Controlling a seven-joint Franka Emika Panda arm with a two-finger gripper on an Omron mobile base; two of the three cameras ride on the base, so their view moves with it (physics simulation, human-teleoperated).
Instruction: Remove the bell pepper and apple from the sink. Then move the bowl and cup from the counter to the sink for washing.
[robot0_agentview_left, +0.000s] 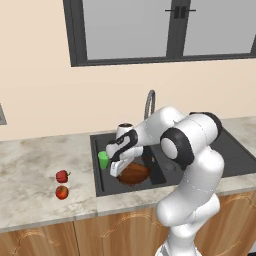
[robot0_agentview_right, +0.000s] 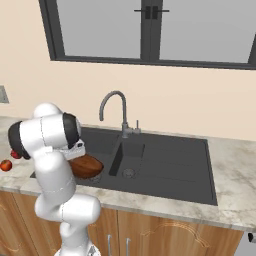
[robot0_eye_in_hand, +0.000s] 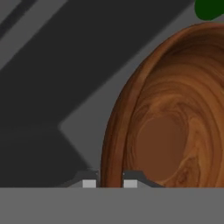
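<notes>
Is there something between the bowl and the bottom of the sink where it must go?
Nothing visible blocks it. The bowl, gripped at its rim by the gripper, is already inside the sink basin. The green cup stands beside it, not under it.

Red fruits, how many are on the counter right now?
2: the bell pepper and just in front of it the apple, both on the counter left of the sink. Others may be hidden.

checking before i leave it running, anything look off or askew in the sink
The bowl sits tilted in the sink, its rim pinched by the gripper. The cup stands upright beside it. Nothing spilled.
</notes>
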